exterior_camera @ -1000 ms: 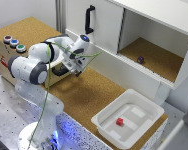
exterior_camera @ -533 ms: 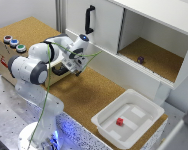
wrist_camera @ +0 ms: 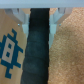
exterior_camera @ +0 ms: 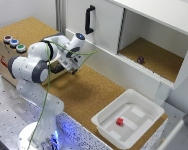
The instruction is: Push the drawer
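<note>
Hand moved a little since earlier frames, fingers (wrist_camera: 40, 15) at black handle (wrist_camera: 39, 50), drawer (wrist_camera: 11, 52) face clear only at wrist.

A cork-topped table (exterior_camera: 89, 92) carries a white tub (exterior_camera: 129, 125) and wooden box (exterior_camera: 9, 52).

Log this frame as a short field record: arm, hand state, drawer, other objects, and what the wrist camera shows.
arm: Franka arm bent low over the cork surface, at the wooden box on the exterior view's left
hand: hand at the box's front; open or shut cannot be told
drawer: mostly hidden behind the arm; position not readable
wrist view: dark handle between the two fingertips, pale wood and cork on either side
box top: three buttons
white tub: holds a small red block
cabinet: open compartment with a small dark object
</note>
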Controlling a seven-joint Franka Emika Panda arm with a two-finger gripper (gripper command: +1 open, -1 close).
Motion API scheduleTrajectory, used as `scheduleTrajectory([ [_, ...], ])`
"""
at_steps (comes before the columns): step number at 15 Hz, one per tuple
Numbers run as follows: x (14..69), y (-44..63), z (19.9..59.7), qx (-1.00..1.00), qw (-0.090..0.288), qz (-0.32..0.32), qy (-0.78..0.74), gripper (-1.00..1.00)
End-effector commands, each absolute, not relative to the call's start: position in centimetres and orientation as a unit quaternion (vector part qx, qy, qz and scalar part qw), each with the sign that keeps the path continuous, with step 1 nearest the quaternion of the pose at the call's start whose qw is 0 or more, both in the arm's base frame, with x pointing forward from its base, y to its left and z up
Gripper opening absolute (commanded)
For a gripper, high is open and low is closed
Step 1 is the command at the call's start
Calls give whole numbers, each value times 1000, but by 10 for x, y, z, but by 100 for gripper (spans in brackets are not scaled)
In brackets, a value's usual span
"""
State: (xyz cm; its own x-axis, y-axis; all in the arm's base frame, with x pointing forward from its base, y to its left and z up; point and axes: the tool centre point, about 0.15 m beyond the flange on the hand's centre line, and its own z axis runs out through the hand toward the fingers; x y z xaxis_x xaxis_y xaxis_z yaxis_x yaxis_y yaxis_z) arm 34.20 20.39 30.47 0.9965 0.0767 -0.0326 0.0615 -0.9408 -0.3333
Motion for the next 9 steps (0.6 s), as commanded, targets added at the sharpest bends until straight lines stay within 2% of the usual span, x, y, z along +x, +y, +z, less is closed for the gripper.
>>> scheduleTrajectory([
  [1,341,262,284,-985,164,38,-44,-100],
  [9,334,333,281,-981,159,44,-97,-100],
])
